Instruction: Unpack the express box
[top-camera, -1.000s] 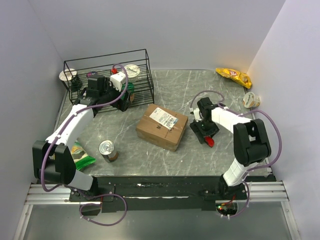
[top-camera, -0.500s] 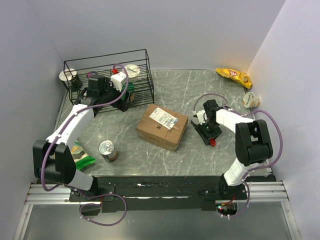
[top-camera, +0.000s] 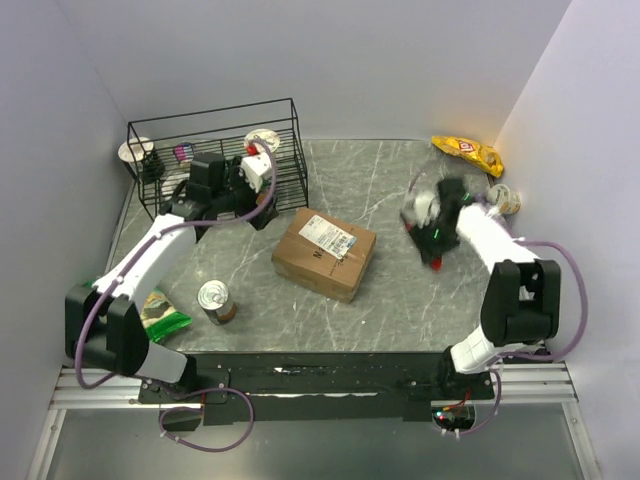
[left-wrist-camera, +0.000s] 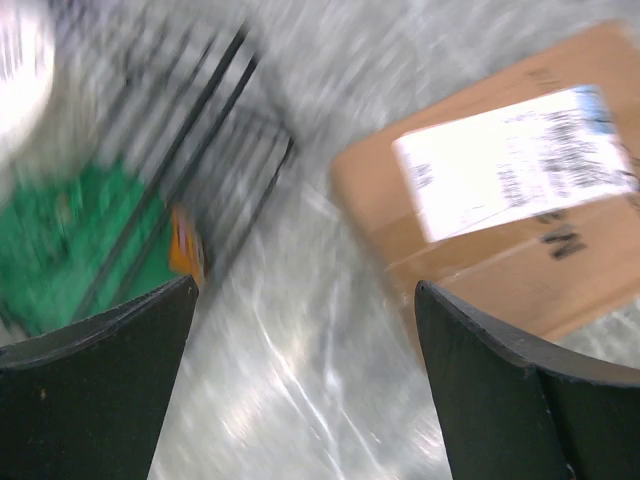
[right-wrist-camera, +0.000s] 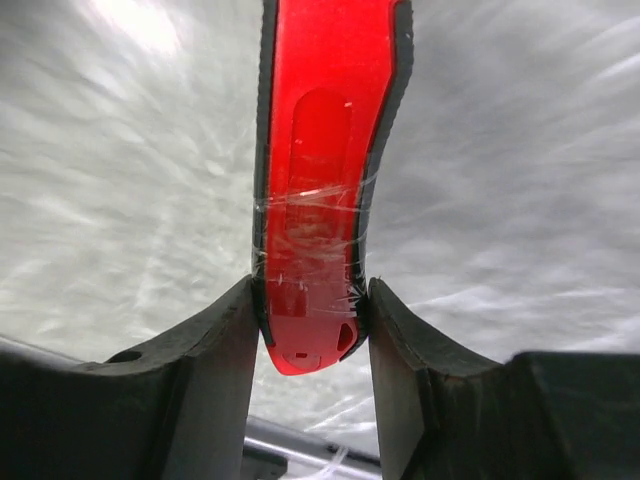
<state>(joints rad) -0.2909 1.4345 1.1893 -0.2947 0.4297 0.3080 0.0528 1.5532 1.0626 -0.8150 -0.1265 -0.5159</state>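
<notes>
Nothing is unpacked yet: the express box (top-camera: 324, 253) sits mid-counter (top-camera: 400, 170), flaps taped down. At its 3 o'clock the right claw (right-wrist-camera: 310, 292) pinches a red cutter (right-wrist-camera: 320, 180); at 10 o'clock the left claw (left-wrist-camera: 305, 300) gapes wide, empty. Bringing the cutter to the left claw looks next.
</notes>
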